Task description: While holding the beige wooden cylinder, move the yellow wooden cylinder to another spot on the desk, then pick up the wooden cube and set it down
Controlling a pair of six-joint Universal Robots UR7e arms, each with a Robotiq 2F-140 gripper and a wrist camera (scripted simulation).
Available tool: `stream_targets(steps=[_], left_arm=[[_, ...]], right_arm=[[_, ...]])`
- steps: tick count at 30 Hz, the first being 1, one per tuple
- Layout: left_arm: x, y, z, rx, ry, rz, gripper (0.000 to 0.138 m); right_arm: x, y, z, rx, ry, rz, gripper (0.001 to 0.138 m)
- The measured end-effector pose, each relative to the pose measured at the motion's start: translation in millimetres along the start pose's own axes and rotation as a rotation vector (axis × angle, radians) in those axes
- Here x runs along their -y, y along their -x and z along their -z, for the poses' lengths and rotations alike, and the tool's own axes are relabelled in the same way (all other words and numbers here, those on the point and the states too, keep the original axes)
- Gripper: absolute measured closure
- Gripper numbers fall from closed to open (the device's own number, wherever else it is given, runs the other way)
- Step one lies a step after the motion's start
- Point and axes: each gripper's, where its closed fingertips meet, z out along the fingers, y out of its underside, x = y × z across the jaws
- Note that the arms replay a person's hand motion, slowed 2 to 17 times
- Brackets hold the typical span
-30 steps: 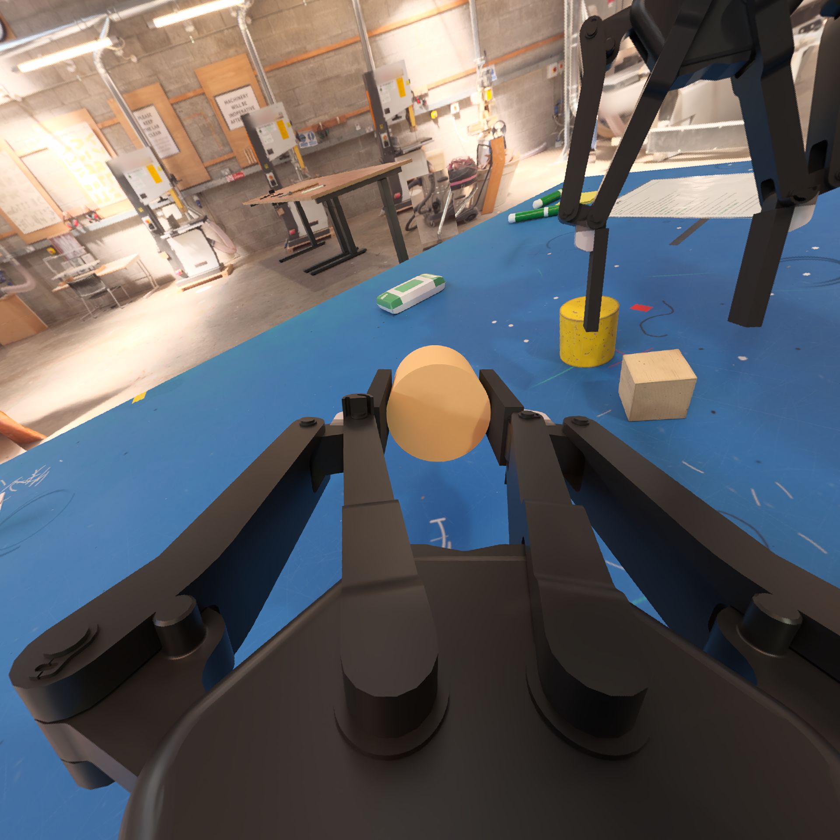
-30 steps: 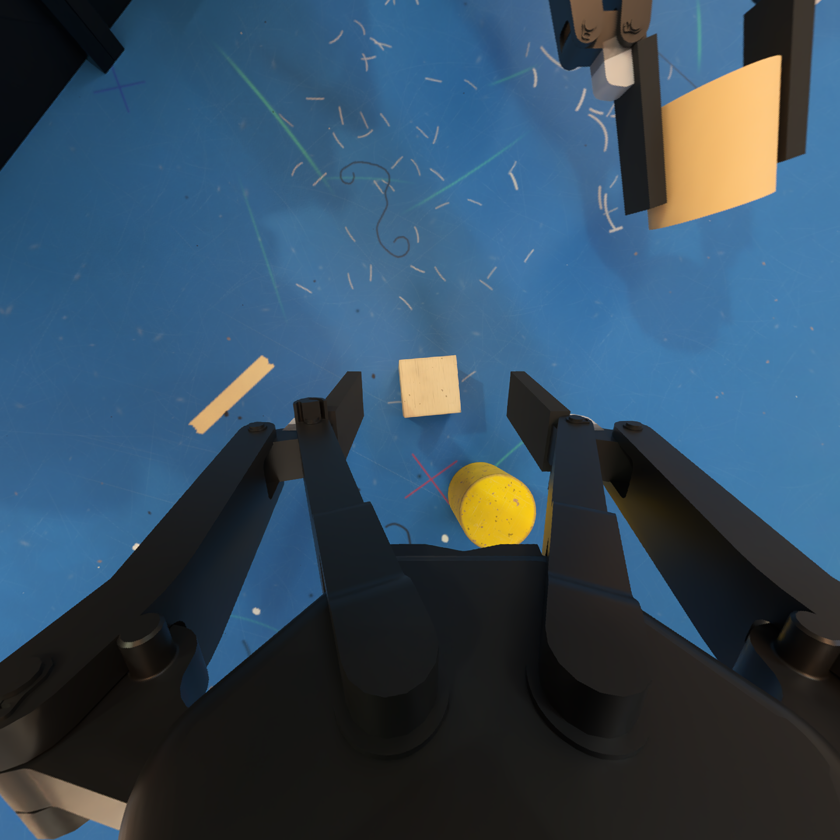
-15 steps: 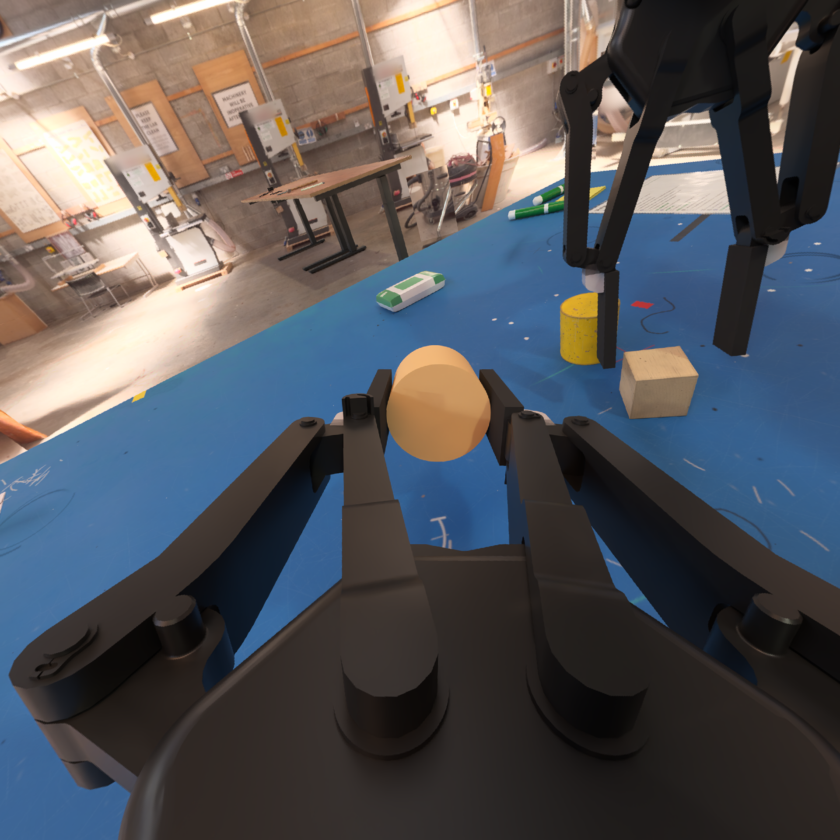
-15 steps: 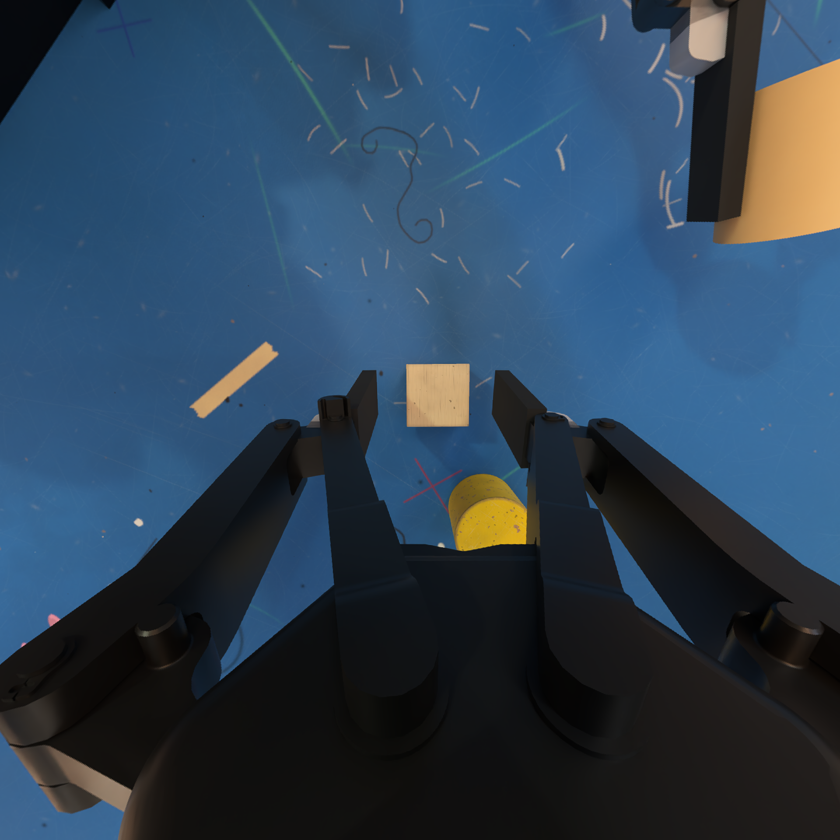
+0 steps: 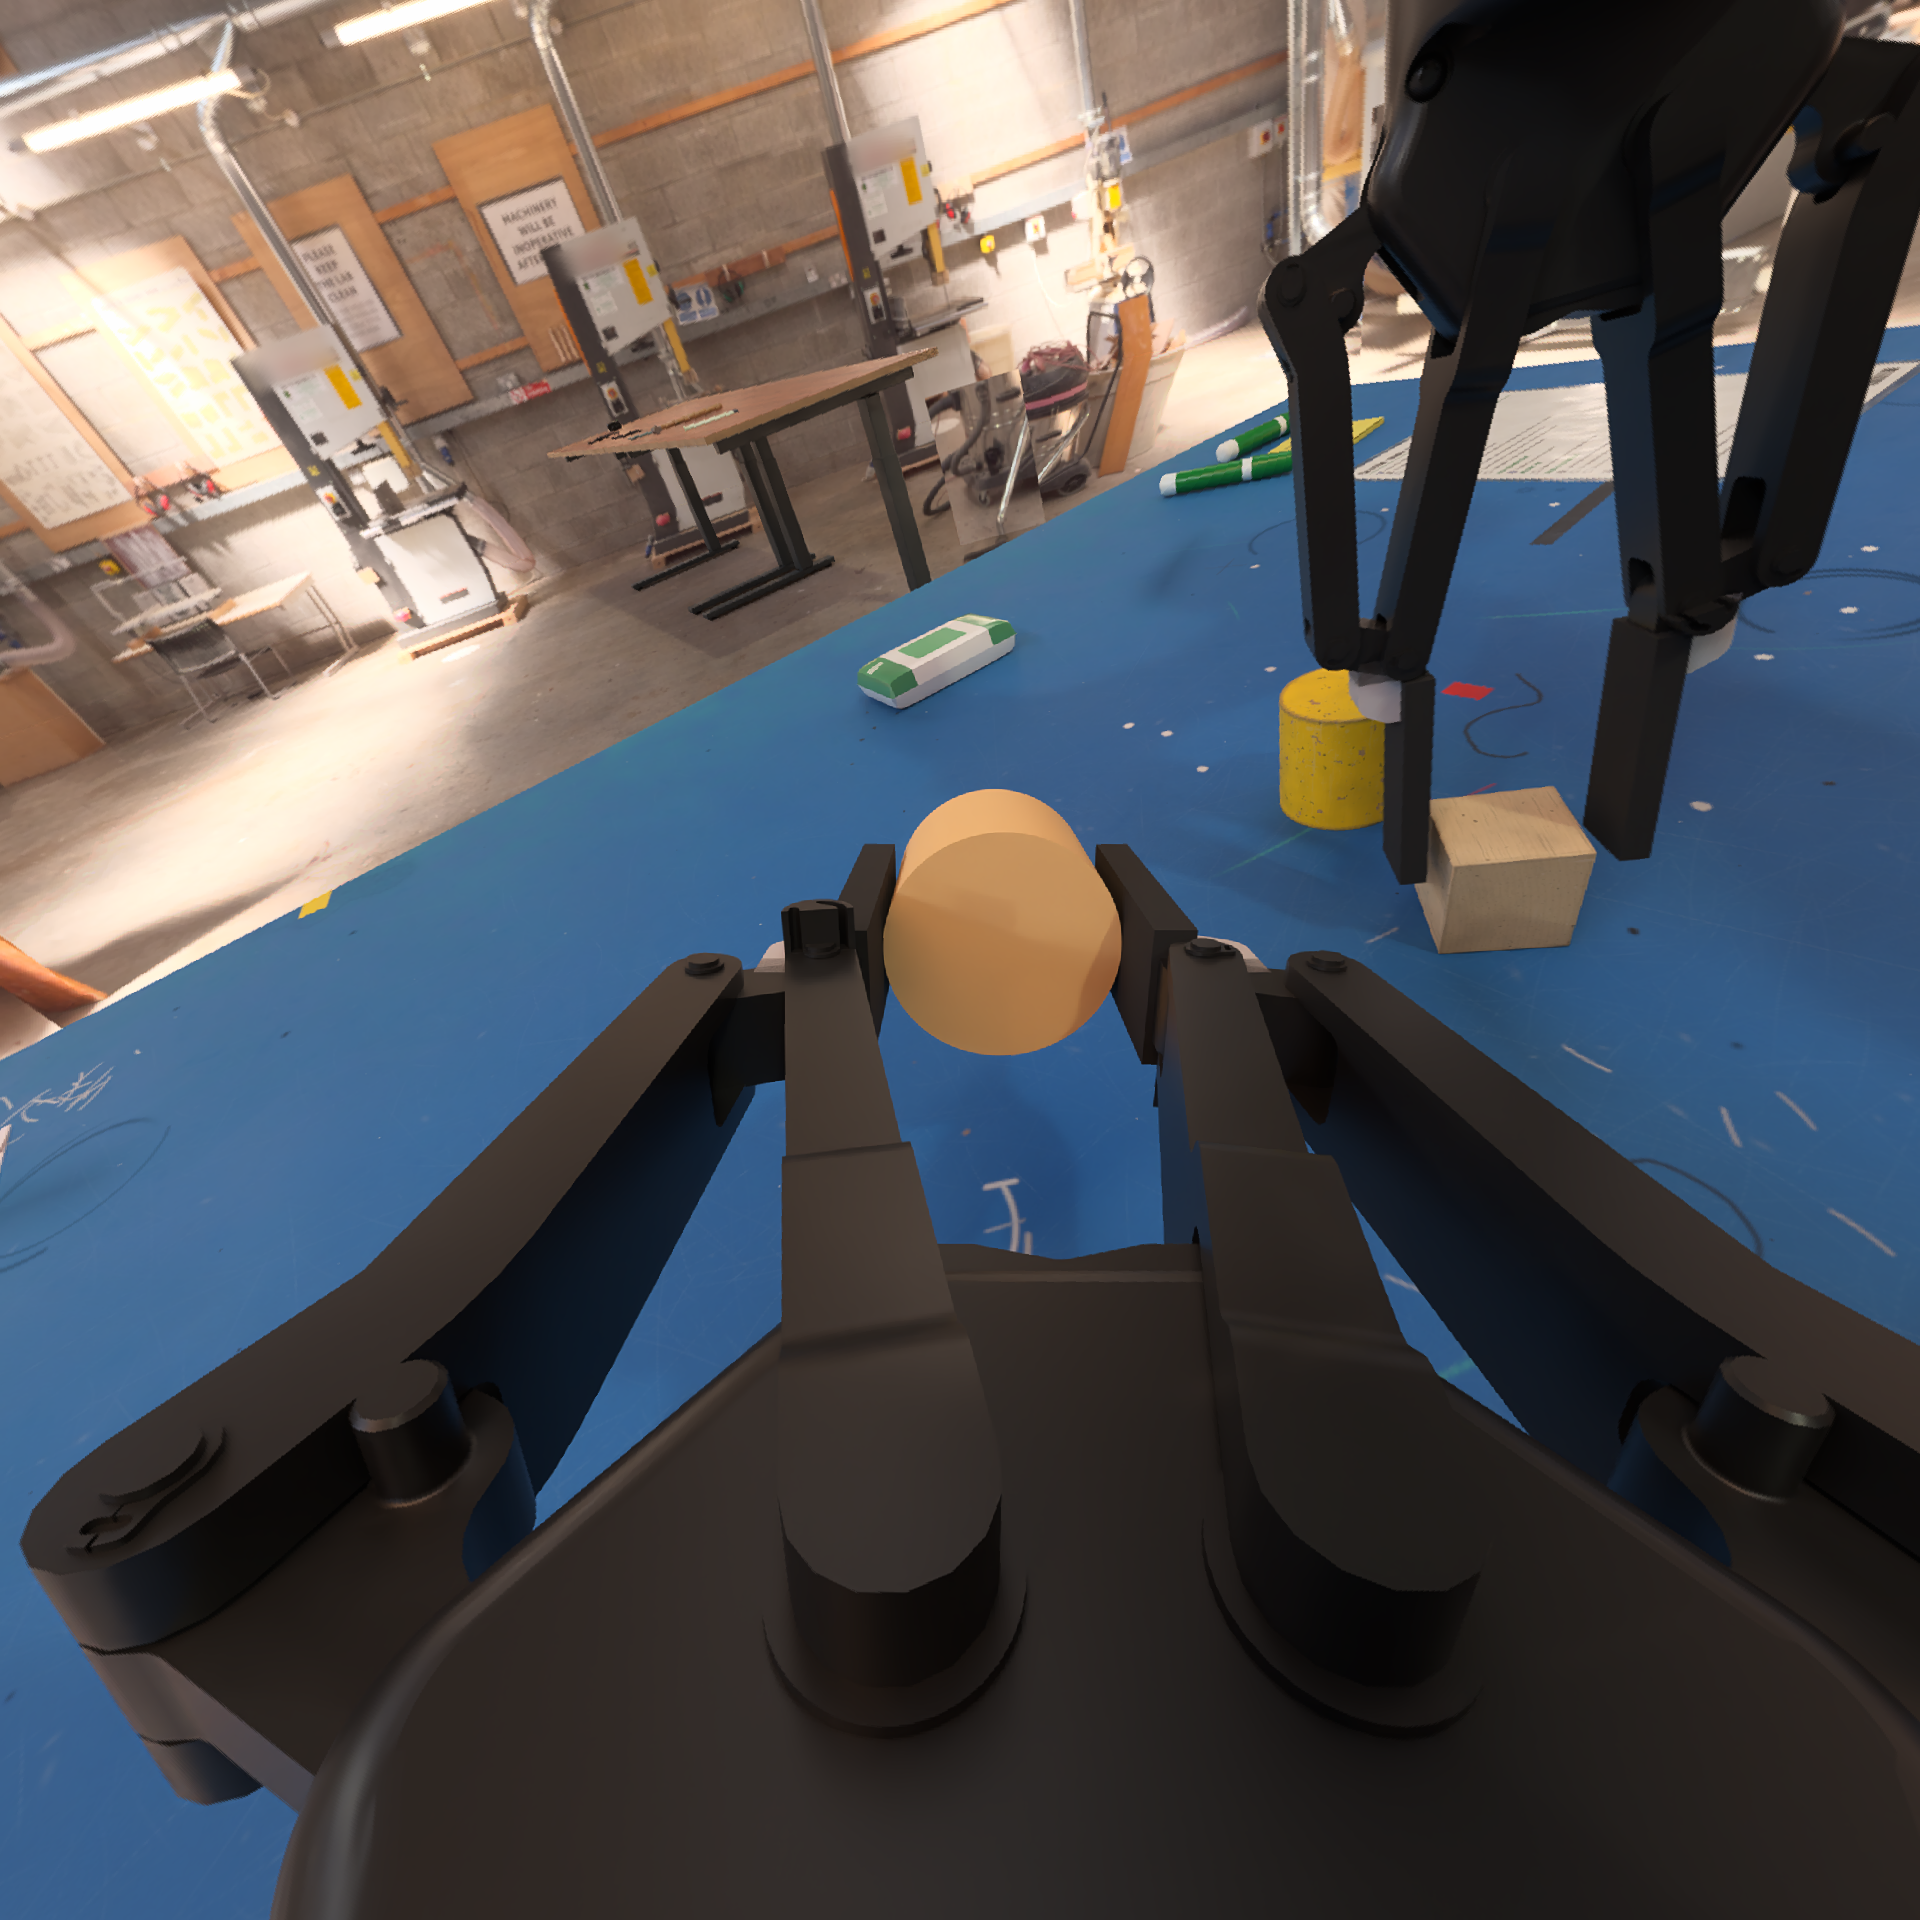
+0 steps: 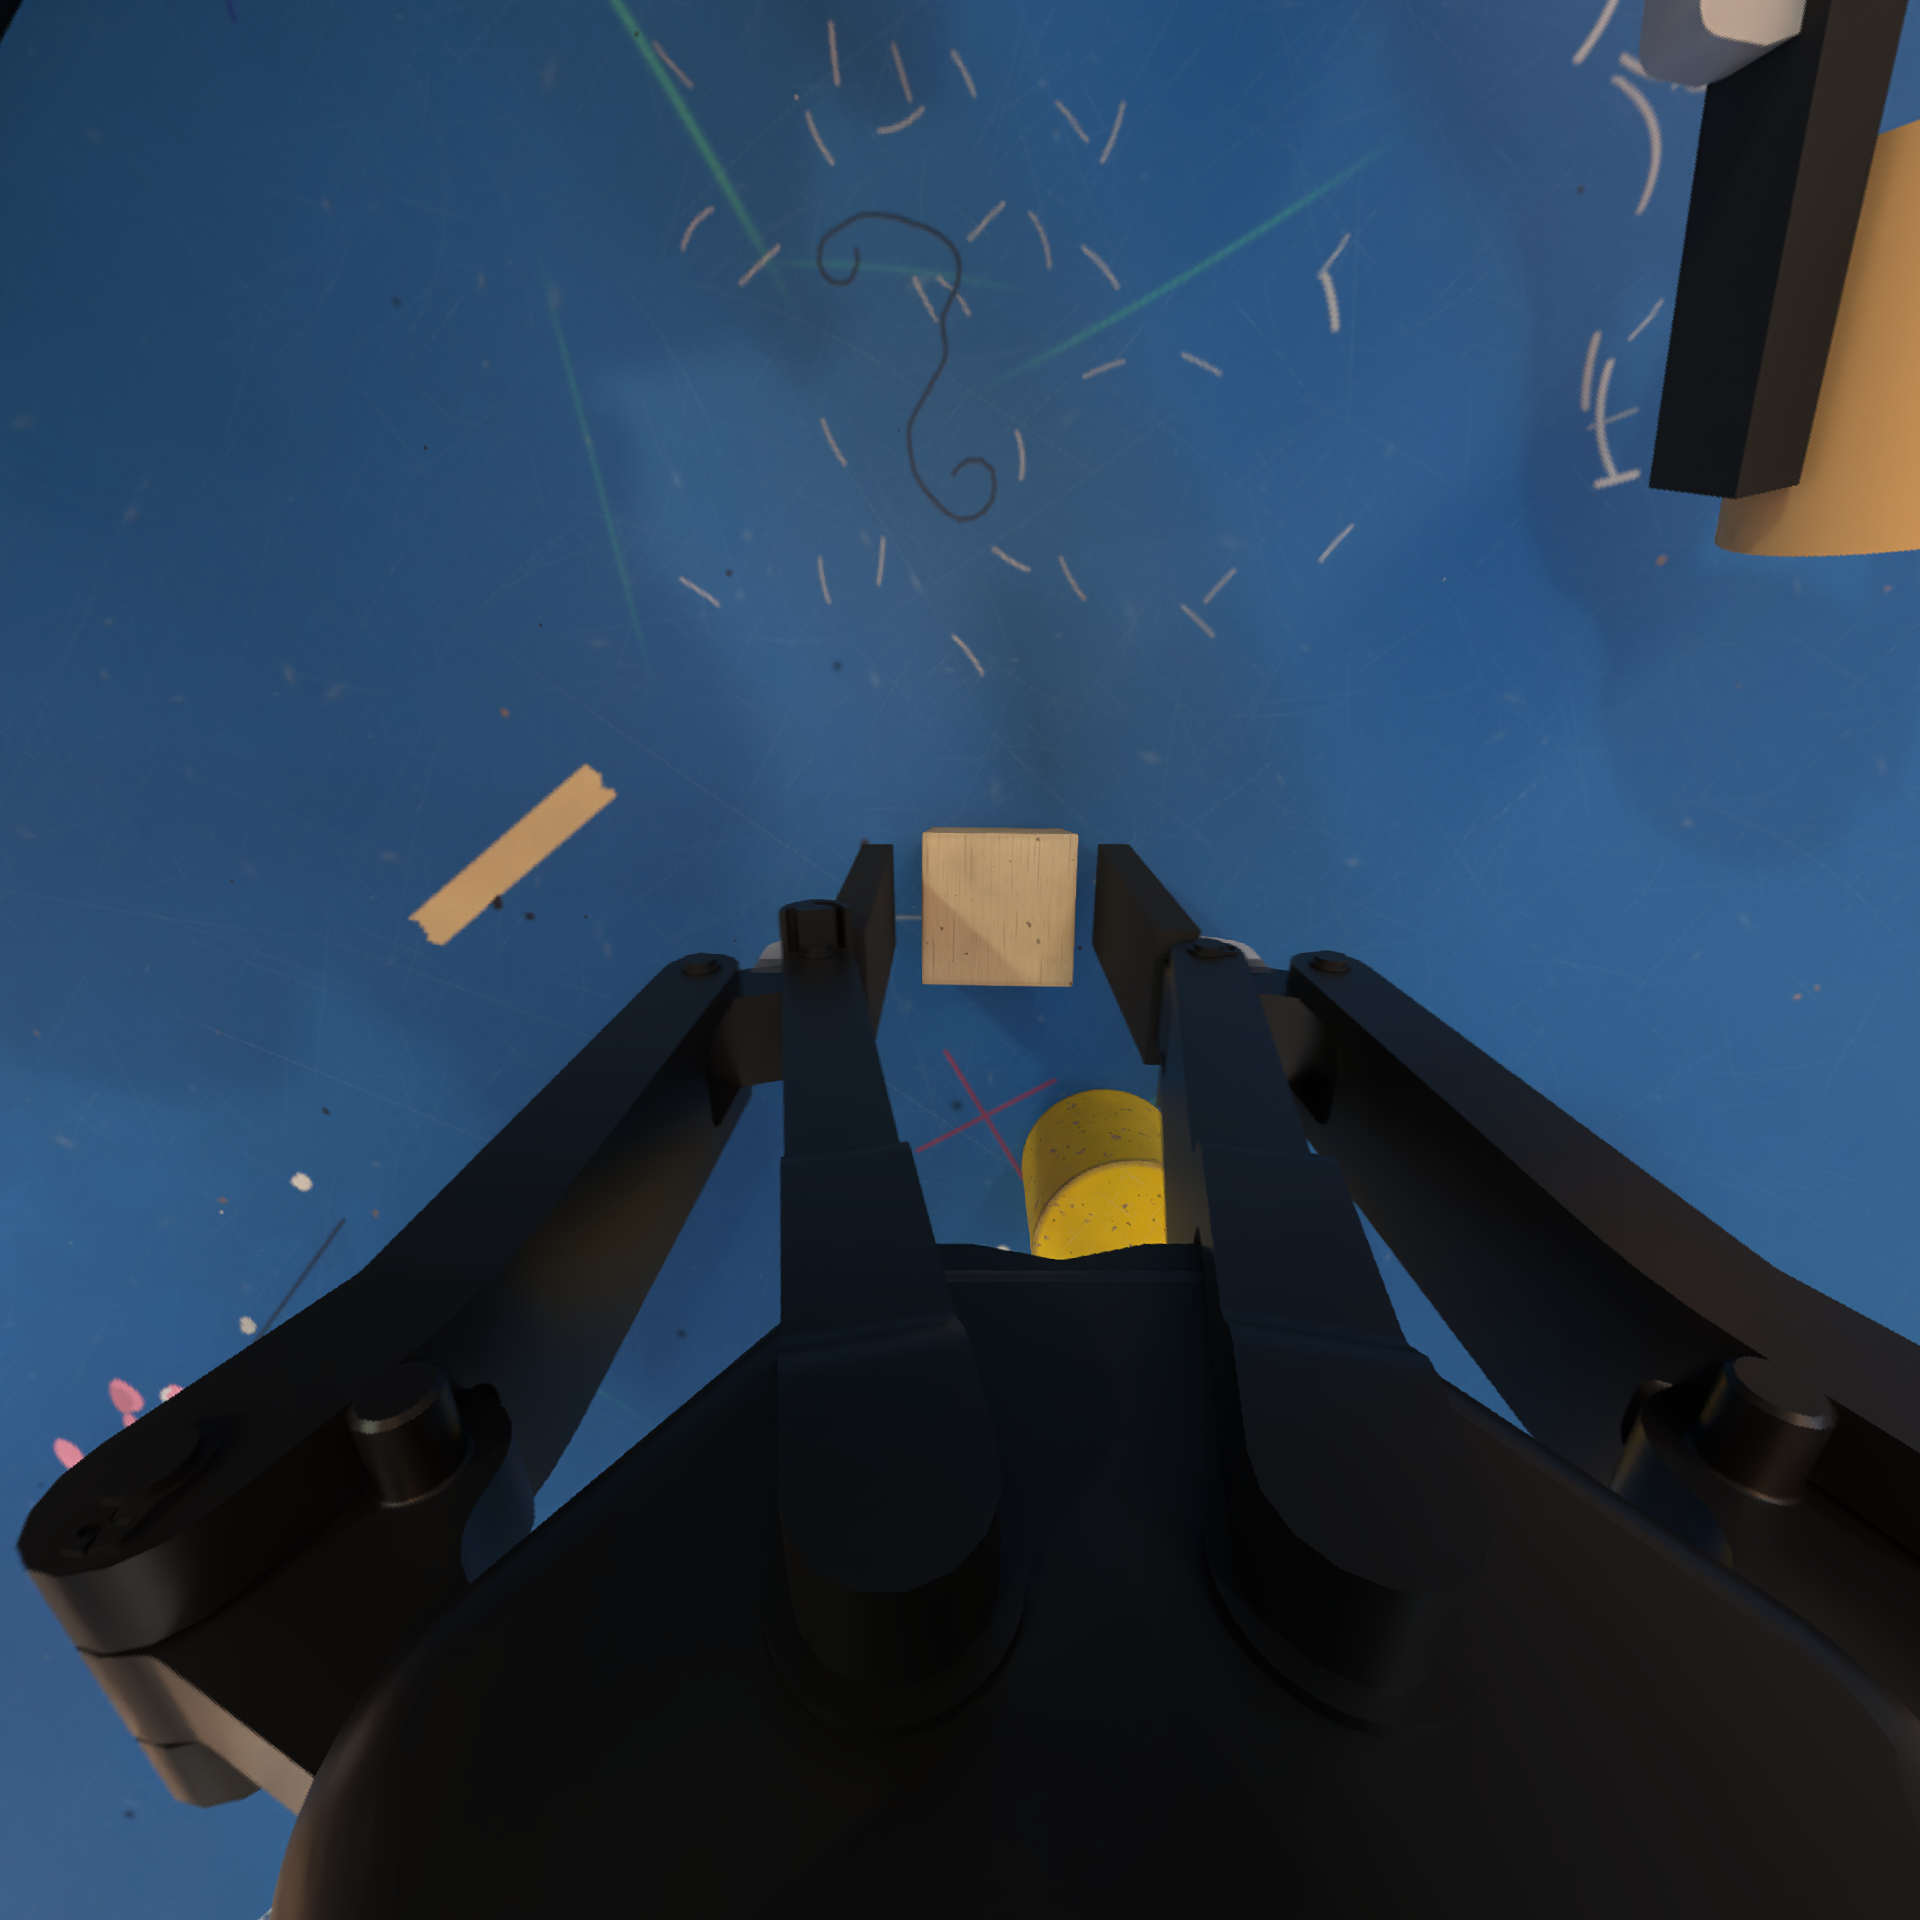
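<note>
Beige cylinder (image 5: pixel 1003 925): clamped in my left gripper (image 5: pixel 1000 935), held above the blue desk (image 5: pixel 623 935). Wooden cube (image 6: pixel 998 906): resting on the desk between the spread fingers of my right gripper (image 6: pixel 995 914), narrow gaps on both sides, not gripped. Yellow cylinder (image 5: pixel 1330 750): upright on the desk just beside the cube. Green-and-white block (image 5: pixel 935 659): farther off, near the desk edge.
</note>
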Motion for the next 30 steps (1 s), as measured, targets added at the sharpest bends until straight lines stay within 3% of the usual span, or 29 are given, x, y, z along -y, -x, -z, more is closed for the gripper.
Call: stream_targets(steps=[3, 10, 19, 26, 30], left_arm=[[0, 0, 0, 0.0, 0.002, 0.001, 0.088], [0, 0, 0, 0.003, 0.003, -0.001, 0.088], [1, 1, 1, 0.009, -0.002, 0.001, 0.088], [-1, 2, 0, 0.011, 0.008, 0.005, 0.088], [-1, 2, 0, 0.011, 0.01, 0.003, 0.088]], right_arm=[[-1.0, 0, 0, 0.012, 0.015, -0.018, 0.101], [0.7, -6, 9, 0.018, 0.002, -0.107, 0.101], [2.5, -23, 53, -0.08, -0.083, -0.252, 0.101], [-23.0, -37, 92, -0.171, -0.069, -0.406, 0.101], [-41.6, -38, 104, -0.184, -0.046, -0.485, 0.101]])
